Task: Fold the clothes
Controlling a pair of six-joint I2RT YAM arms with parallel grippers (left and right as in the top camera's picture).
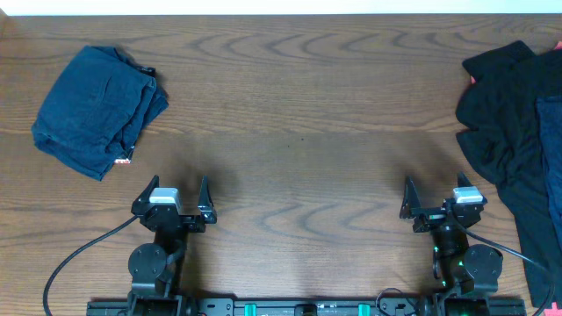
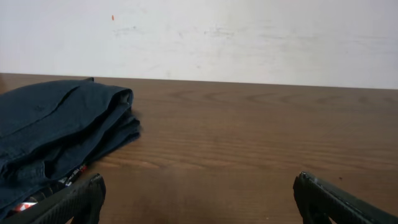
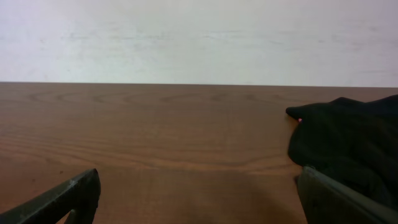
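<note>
1. At your far left, towards the back of the worktop (image 1: 299, 105), the navy garment (image 1: 98, 110) lies folded in a compact bundle. Its layered edges face right. A small red-and-white tag (image 1: 123, 161) pokes out at its near corner.
2. From the left wrist you see the same navy garment (image 2: 59, 134) ahead and to the left. Its folds are stacked flat on the wood, with a pale wall (image 2: 249, 37) behind.
3. Your left hand (image 1: 176, 184) sits near the front edge, to the right of the navy garment and nearer you, not touching it. Its fingers stand wide apart. In the wrist view of the left hand (image 2: 199, 190) only bare wood shows between them.
4. A black cable (image 1: 75, 254) curves away from the left gripper towards the front-left corner.
5. Your right hand (image 1: 436, 189) sits at the same depth on the other side, well apart from the left one. Its fingers are likewise spread wide and grip no cloth. The wrist view of the right hand (image 3: 198, 186) shows bare wood between them.
6. At the right edge the black garment (image 1: 500, 114) lies crumpled and unfolded. It spreads from the back of the worktop down past the right hand and out of frame.
7. A blue piece (image 1: 551, 140) shows against the black cloth at the very edge, cut off by the frame.
8. From the right wrist, the black garment (image 3: 348, 140) bulges just ahead of the right finger, with a tiny pink-red fleck at its left tip.
</note>
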